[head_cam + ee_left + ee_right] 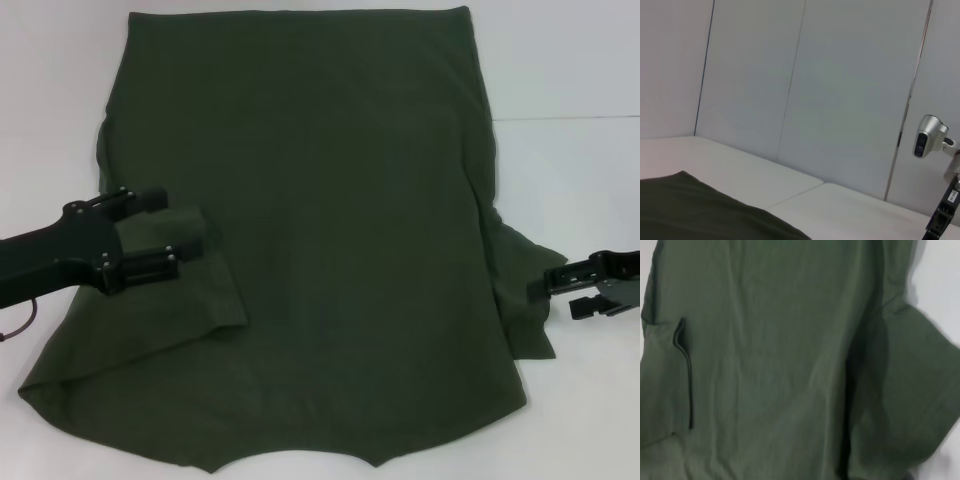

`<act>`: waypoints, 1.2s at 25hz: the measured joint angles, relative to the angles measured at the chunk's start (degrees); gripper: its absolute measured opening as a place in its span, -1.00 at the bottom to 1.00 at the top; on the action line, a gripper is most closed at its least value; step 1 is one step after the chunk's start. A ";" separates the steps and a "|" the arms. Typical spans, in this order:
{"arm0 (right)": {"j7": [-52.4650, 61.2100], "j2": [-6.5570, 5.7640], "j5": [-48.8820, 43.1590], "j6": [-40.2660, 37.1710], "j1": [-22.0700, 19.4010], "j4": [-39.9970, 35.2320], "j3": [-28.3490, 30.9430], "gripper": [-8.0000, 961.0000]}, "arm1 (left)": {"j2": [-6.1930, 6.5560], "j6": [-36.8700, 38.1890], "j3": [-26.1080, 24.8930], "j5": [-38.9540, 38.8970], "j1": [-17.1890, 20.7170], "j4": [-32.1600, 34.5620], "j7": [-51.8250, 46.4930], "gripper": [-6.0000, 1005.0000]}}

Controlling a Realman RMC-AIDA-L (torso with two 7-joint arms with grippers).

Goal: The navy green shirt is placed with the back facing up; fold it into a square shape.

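Shirt [330, 230], dark olive, spread flat across the white table [570, 60], covering most of it, hem at the far edge, collar notch at the near edge. Body smooth; left sleeve [190, 285] doubled inward over the body, right sleeve [520, 290] lying outward with a shadowed crease beside it. Largest risk, judged from here: dragging the left sleeve too far and pulling the body into wrinkles, leaving no clean edge for a square.

Left gripper [160, 227] reaching in from the left, well above the folded sleeve, its 2 fingers parted wide with a flap of cloth beneath them; the cloth is not gripped, only lying there. Loose hold would let the sleeve slip back.

Right gripper [548, 281] at the right sleeve's outer edge, near the cloth, fingers parted wide; contact and hold cannot be told. Uneven pull between the 2 sides could skew the shirt.
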 joint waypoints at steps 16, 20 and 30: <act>-0.52 1.07 -0.01 2.18 1.49 1.86 -1.82 0.92 | -0.18 -1.04 0.47 1.06 -0.40 0.00 -0.25 0.84; -0.60 1.16 -0.01 2.32 1.67 1.64 -2.73 0.91 | -0.20 -1.04 0.49 1.06 -0.18 0.00 -0.25 0.84; -2.66 1.61 -0.01 3.44 2.60 1.31 -3.80 0.85 | -0.24 -1.04 0.41 1.06 -0.33 0.00 -0.33 0.84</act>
